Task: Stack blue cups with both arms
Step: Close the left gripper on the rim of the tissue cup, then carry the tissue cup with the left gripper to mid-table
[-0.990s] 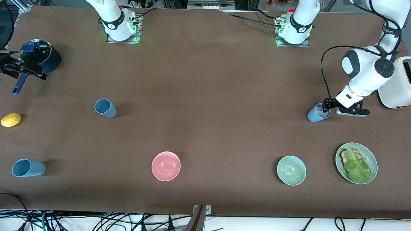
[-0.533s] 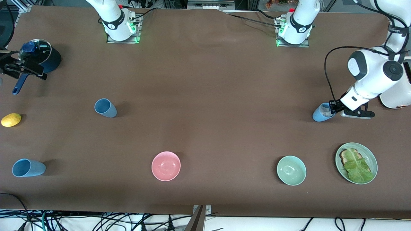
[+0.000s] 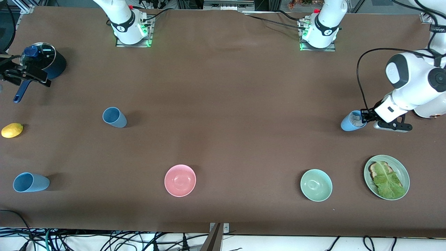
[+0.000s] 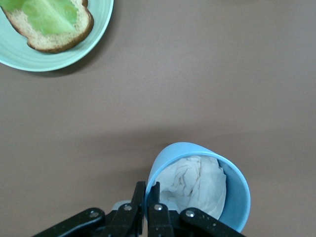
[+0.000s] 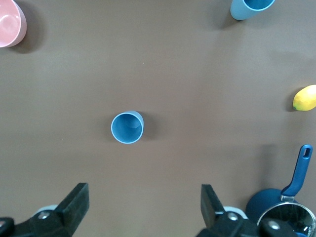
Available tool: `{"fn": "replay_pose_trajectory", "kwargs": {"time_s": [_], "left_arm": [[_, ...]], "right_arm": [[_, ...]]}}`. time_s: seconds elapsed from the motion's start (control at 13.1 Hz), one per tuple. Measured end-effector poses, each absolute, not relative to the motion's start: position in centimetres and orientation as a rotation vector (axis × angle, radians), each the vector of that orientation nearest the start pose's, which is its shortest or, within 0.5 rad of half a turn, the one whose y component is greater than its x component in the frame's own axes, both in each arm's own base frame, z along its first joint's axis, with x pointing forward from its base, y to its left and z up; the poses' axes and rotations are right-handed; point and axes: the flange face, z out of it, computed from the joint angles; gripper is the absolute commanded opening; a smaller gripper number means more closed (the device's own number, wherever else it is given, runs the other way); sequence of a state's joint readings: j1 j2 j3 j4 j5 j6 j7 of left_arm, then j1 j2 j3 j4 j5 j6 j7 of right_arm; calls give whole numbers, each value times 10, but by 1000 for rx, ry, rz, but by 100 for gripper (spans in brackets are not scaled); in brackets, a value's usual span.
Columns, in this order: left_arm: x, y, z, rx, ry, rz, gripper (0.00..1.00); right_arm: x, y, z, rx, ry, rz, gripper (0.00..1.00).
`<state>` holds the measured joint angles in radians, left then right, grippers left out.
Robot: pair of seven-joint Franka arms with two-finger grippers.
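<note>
Brown table (image 3: 223,104), full width, with the two arm bases along its upper edge. Item one: left gripper (image 3: 362,116), at the left arm's end of the table, clenched on the rim of a sky blue cup (image 3: 350,122); in the left wrist view the two fingers (image 4: 140,202) pinch the cup wall, one inside and one outside, and the cup (image 4: 202,185) holds a crumpled white paper wad (image 4: 195,182). Whether this cup rests on the table or hangs just above it cannot be told. Item two: duller blue cup (image 3: 114,117), upright and alone, toward the right arm's end; seen from above in the right wrist view (image 5: 127,128). Item three: another sky blue cup (image 3: 29,182), near the front camera's edge at the right arm's end, well apart from the other two. Item four: right gripper (image 5: 143,207), up in the air over the table beside the dark blue pot (image 3: 45,64), fingers spread wide and holding nothing; this arm waits. Sundry: yellow lemon (image 3: 12,130) between the pot and the nearest cup; pink bowl (image 3: 180,180); pale green bowl (image 3: 316,185); green plate (image 3: 404,174) carrying toast with a lettuce leaf (image 3: 386,181), nearer the front camera than the held cup; white appliance (image 3: 432,111) at the table edge beside the left arm.
</note>
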<state>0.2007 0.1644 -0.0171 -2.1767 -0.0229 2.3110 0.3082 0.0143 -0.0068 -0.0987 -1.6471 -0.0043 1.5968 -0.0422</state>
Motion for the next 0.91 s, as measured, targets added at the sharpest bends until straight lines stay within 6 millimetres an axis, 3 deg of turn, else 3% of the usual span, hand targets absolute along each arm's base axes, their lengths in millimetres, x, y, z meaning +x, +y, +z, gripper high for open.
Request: {"fn": "replay_pose_trajectory", "kwargs": {"time_s": [0.3, 0.46, 0.61, 0.91], "left_arm": [[559, 94, 403, -3172, 200, 95, 0], [566, 79, 434, -3174, 206, 105, 0], [572, 48, 450, -3178, 164, 129, 0], [575, -32, 463, -3180, 92, 130, 0]], "right_arm": [[550, -46, 595, -3141, 63, 68, 100], [550, -46, 595, -3141, 62, 68, 100], [550, -46, 595, -3141, 63, 68, 100], [550, -46, 595, -3141, 63, 68, 100]]}}
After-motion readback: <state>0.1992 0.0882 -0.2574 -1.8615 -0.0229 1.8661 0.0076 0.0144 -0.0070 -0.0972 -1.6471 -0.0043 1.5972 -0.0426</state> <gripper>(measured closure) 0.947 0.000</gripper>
